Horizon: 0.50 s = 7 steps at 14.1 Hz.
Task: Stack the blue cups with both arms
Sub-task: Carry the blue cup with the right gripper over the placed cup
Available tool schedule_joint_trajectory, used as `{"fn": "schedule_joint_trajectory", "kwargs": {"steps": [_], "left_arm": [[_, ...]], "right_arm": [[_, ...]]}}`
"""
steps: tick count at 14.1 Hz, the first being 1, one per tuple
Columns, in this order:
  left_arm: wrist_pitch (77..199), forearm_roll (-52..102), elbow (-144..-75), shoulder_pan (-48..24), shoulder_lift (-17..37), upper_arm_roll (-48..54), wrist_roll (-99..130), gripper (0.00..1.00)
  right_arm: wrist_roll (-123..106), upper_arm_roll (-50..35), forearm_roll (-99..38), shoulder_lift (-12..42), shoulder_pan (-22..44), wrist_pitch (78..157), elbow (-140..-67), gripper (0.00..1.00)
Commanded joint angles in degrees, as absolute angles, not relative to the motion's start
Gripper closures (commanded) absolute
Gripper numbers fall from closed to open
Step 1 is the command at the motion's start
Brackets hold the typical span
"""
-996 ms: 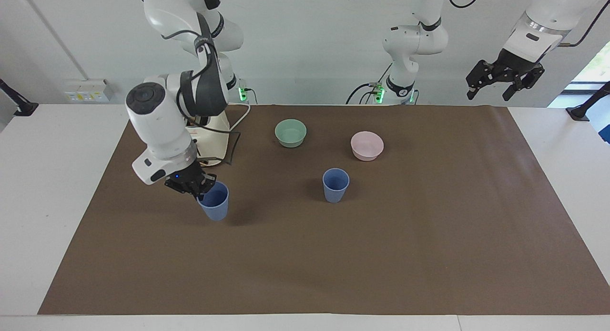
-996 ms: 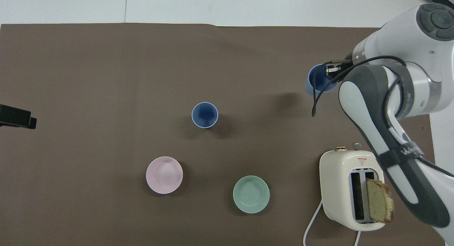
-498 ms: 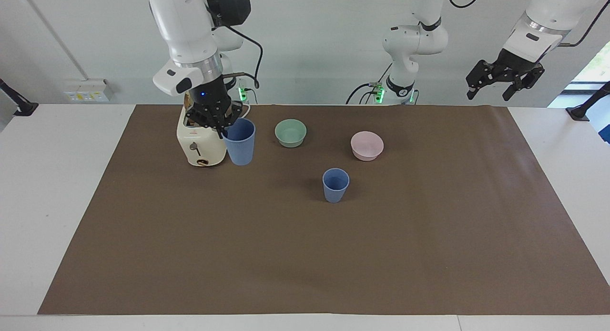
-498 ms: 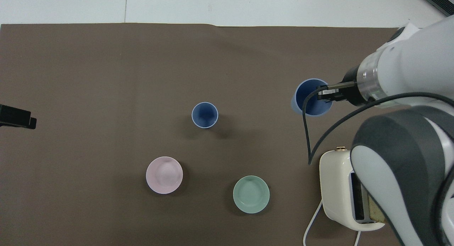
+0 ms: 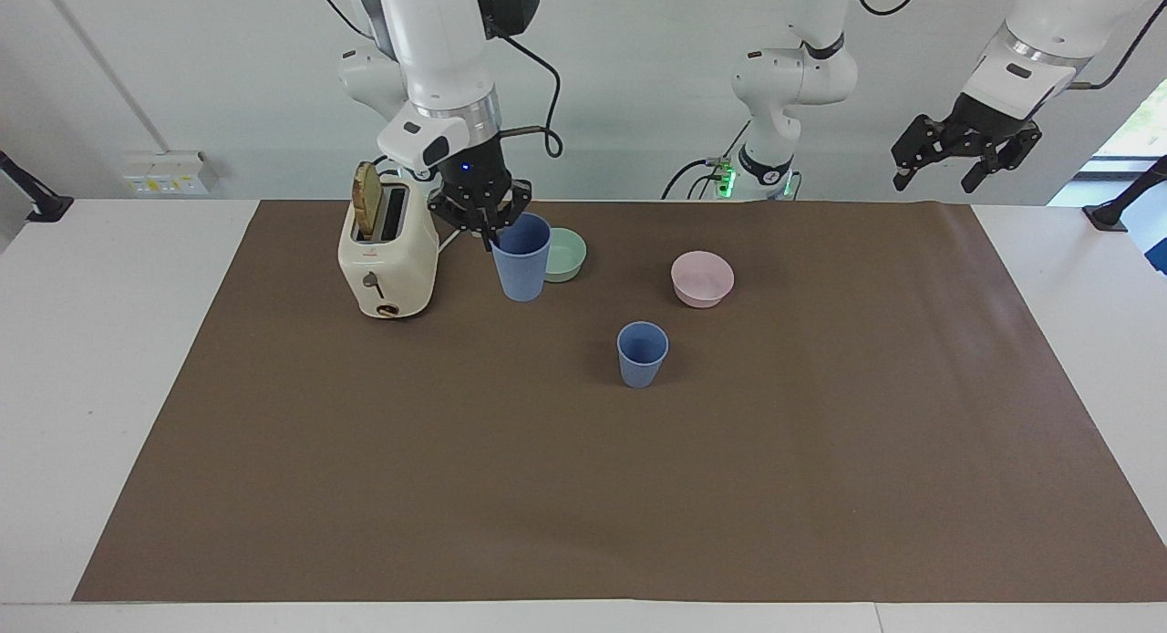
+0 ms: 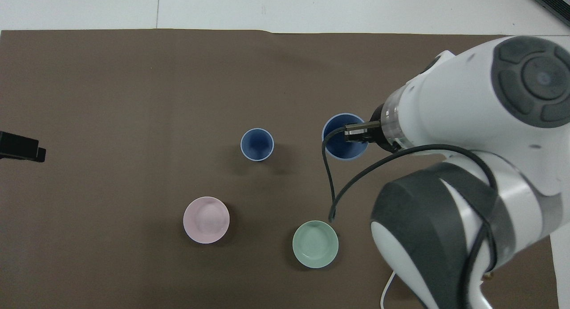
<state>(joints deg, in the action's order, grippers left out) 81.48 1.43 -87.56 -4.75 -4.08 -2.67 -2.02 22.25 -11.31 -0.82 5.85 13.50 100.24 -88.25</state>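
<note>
— Since a second ago, the right gripper (image 5: 492,221) has lifted one blue cup (image 5: 521,257) off the worktop (image 5: 583,487) and carried it toward the middle, level with the toaster (image 5: 386,259).

— Fingers (image 5: 488,230)?

— Clamped on its rim; the cup hangs upright, over the mat beside the mint bowl (image 5: 567,253).

— And the second blue cup (image 5: 642,353)?

— Standing farther out, mouth up. Transport is under way; next, I judge, centre the held cup above it and lower.

— Left gripper (image 5: 965,148)?

— Waiting high, fingers spread.
</note>
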Motion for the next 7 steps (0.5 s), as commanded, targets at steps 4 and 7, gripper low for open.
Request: {"fn": "schedule_joint_trajectory", "kwargs": {"steps": [4, 7], "left_arm": [[82.5, 1.5, -88.9, -4.3, -5.3, -2.5, -2.5, 0.0], [82.5, 1.5, -88.9, -4.4, -5.3, -2.5, -2.5, 0.0]], "right_arm": [[35.0, -11.1, 1.5, 12.9, 22.6, 103.0, -85.4, 1.0], [37.6, -11.2, 2.6, 14.6, 24.4, 105.4, -85.2, 1.0]]}}
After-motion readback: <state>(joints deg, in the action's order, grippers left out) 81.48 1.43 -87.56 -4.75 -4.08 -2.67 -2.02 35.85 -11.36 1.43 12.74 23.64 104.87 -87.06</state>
